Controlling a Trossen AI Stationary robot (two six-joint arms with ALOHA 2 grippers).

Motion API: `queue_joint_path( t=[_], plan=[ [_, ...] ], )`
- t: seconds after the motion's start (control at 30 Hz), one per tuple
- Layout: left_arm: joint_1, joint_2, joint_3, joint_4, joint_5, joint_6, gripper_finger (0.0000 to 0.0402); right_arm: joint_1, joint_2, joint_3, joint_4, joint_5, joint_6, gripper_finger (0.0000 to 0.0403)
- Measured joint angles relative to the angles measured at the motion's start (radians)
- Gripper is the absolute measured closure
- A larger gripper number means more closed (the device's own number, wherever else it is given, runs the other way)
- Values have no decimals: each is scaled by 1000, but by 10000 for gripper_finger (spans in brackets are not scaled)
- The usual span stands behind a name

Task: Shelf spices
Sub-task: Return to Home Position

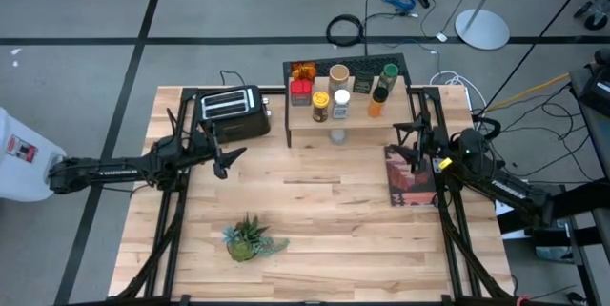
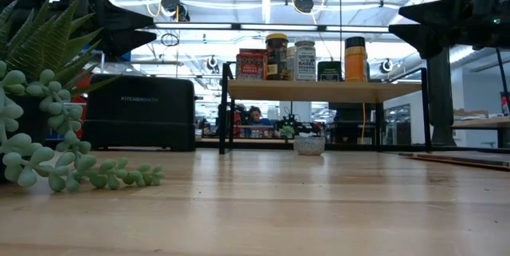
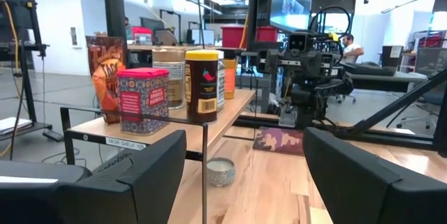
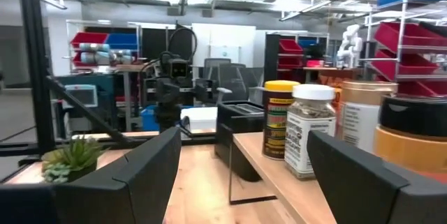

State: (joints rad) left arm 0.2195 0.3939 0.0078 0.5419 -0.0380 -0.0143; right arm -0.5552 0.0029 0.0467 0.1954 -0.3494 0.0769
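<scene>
- Shelf (image 1: 370,129) stands at the far edge of the surface (image 1: 315,206), just beside the black toaster (image 1: 233,113), with all eight spices on its plank.
- Back of plank, high view: amber pouch (image 1: 303,69), tan-lidded jar (image 1: 338,75), dark square tin (image 1: 362,84), green-capped bottle (image 1: 382,89).
- Nearer the front: red tin (image 1: 301,91), yellow-lidded jar (image 1: 320,106), white-capped shaker (image 1: 341,104), black-capped orange bottle.
- Low view: front containers largely hide the amber pouch and tan-lidded jar; labels unreadable.
- Left wrist view: dark square tin hidden, shaker only a sliver behind the yellow-lidded jar.
- Small round container (image 1: 337,136) sits on the surface at the plank's front edge; contents cannot be made out.
- Left hand (image 1: 226,158) hangs in front of the toaster, fingers (image 3: 133,182) wide apart, nothing between them.
- Right hand (image 1: 412,151) hangs beside the shelf's right end, near a reddish book (image 1: 412,187); fingers (image 4: 126,182) apart, empty.
- Potted plant (image 1: 250,239) stands near the front edge; it is cut off in the low view.
</scene>
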Motion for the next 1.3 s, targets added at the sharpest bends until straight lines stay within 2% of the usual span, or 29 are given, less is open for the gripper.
queue_joint_path(
  t=[0.5, 1.3],
  plan=[
    [0, 0, 0, -6, 4, -1, 107, 0, 8, 0, -57, 8, 17, 105],
    [0, 0, -1, -8, 4, 21, 107, 1, 9, 0, -57, 7, 62, 105]
  ],
)
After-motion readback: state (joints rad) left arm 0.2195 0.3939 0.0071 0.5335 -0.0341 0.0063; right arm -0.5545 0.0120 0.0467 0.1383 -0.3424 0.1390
